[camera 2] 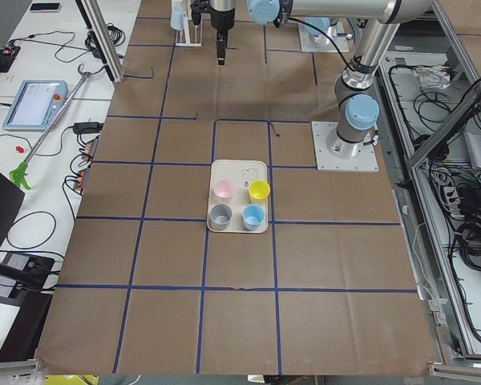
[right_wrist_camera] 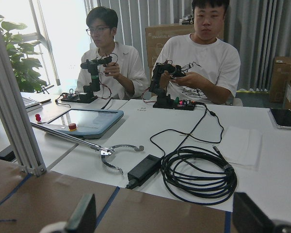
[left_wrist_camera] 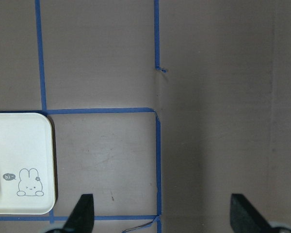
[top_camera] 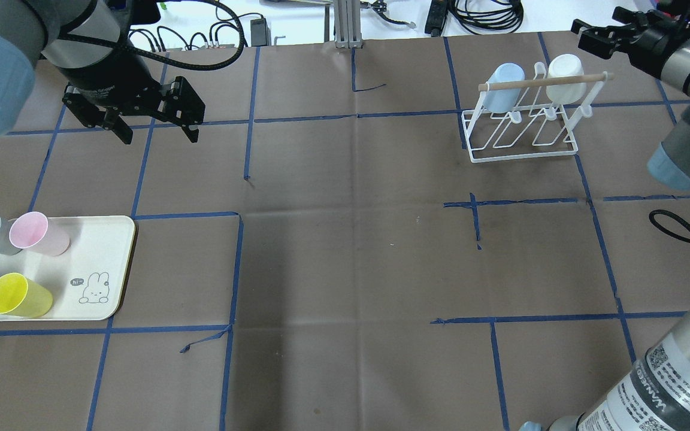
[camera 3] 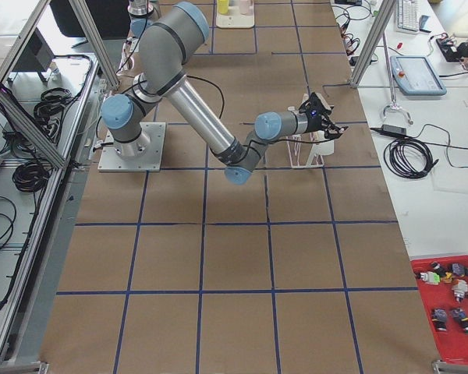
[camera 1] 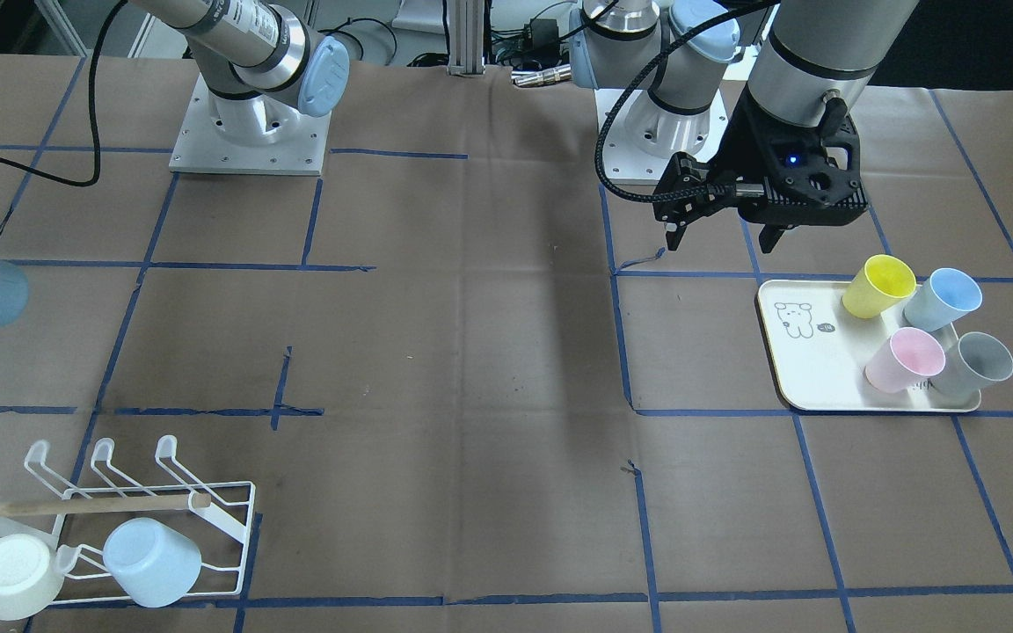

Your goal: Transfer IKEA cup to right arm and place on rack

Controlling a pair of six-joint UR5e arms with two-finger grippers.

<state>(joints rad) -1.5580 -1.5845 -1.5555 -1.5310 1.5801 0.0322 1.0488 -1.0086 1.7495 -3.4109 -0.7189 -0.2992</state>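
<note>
Open table (top_camera: 351, 251) between tray (top_camera: 105, 239) and rack (top_camera: 536, 82), four cups (top_camera: 27, 230) crowding tray's left end, two cups (top_camera: 504, 87) hung on rack

The brown counter (top_camera: 345, 251) is carrying blue tape lines (top_camera: 297, 118). In the overhead view, a white tray (top_camera: 102, 239) is sitting lower left and the rack (top_camera: 530, 120) upper right.

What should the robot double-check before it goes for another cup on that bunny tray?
1. Left claw open and empty: ok.
2. Left claw above a cup: not ok; it hangs over the table beside the tray.
3. Yellow cup, blue cup, pink cup and grey cup standing mouth-up: ok.
4. Right claw open and empty for the hand-over: ok.
5. Free prongs on the rack: ok; only a pale blue cup and a white cup hang there.
</note>
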